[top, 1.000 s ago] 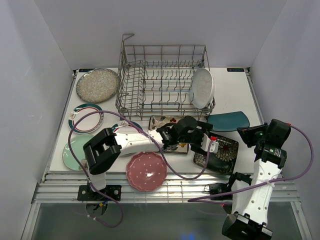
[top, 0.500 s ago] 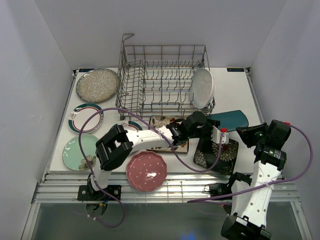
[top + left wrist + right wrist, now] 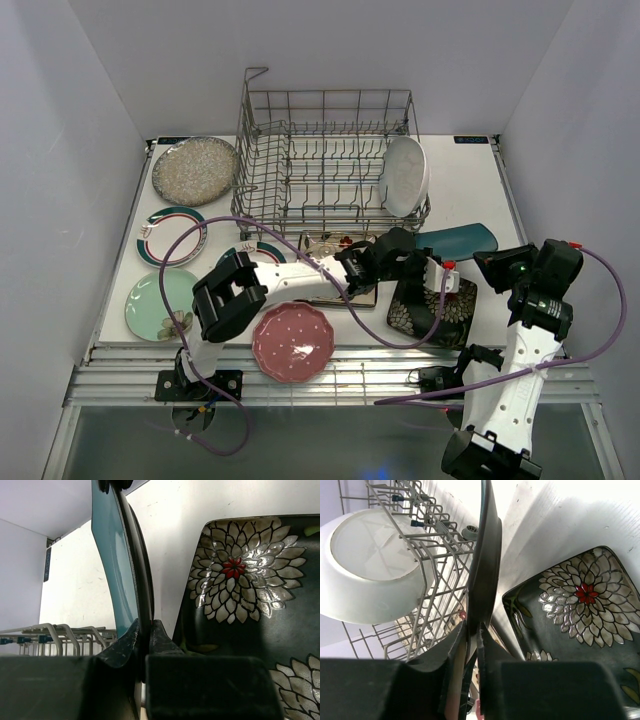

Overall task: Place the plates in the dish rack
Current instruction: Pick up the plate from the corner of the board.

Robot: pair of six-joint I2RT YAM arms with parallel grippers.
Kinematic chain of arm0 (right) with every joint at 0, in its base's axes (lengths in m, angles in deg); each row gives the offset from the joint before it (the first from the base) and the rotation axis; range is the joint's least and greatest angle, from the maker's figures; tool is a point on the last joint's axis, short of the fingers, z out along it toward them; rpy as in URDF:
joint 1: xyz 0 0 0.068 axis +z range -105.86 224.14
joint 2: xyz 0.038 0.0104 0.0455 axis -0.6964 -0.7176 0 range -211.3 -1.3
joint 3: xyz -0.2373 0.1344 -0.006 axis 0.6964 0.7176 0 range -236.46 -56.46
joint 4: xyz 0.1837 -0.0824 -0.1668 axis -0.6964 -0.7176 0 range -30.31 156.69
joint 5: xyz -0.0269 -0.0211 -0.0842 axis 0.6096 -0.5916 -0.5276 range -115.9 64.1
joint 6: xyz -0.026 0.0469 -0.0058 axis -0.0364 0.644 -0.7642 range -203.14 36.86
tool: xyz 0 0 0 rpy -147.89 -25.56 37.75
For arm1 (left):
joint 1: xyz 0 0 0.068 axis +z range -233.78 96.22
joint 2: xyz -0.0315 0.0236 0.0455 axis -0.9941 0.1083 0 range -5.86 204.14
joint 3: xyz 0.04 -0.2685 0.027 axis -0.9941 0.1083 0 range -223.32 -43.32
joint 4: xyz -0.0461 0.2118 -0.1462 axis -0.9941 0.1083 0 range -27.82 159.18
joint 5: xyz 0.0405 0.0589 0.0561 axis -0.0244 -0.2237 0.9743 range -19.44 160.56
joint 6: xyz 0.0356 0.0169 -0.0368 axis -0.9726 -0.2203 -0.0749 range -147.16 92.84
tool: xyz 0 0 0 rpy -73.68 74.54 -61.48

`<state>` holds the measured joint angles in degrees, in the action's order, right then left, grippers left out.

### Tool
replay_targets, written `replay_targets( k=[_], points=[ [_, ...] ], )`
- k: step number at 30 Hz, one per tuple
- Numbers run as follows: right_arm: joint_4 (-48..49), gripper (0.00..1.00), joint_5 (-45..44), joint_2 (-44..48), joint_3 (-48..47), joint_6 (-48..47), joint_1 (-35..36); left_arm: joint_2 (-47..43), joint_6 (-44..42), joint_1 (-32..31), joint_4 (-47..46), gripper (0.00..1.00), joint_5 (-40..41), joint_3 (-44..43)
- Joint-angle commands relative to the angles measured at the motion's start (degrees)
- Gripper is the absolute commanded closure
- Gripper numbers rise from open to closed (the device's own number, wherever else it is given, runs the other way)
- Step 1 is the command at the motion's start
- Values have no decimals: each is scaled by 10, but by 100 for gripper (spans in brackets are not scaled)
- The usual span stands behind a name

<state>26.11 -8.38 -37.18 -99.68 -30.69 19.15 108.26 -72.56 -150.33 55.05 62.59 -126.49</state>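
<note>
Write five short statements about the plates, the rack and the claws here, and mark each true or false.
1. A white oval plate stands in the dish rack. True.
2. The left claw grips the pink scalloped plate. False: it is clamped on the teal plate's rim.
3. The black floral square plate lies on the table. True.
4. The speckled silver plate is loaded in the rack. False: it lies on the table left of the rack.
5. The right claw is open and empty. False: it is shut on the teal plate's edge.
</note>
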Motion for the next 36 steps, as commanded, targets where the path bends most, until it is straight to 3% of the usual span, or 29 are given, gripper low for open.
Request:
replay_targets(
  k=[1,6,15,16,19,36],
  points=[
    [65,80,33,9,-12,8,2,-32,5,-13,-11,100,7,-1],
    [73,72,32,5,4,6,2,-32,-13,-32,-26,100,36,7],
    [86,43,42,4,18,6,2,-48,-27,-40,-69,100,66,27],
    [85,36,41,4,17,6,2,-51,-29,-40,-74,100,68,30],
    [86,29,45,7,20,3,2,-58,-40,-41,-91,100,71,42],
    [91,31,69,3,58,7,2,-65,-78,-48,-158,100,123,50]
  ],
)
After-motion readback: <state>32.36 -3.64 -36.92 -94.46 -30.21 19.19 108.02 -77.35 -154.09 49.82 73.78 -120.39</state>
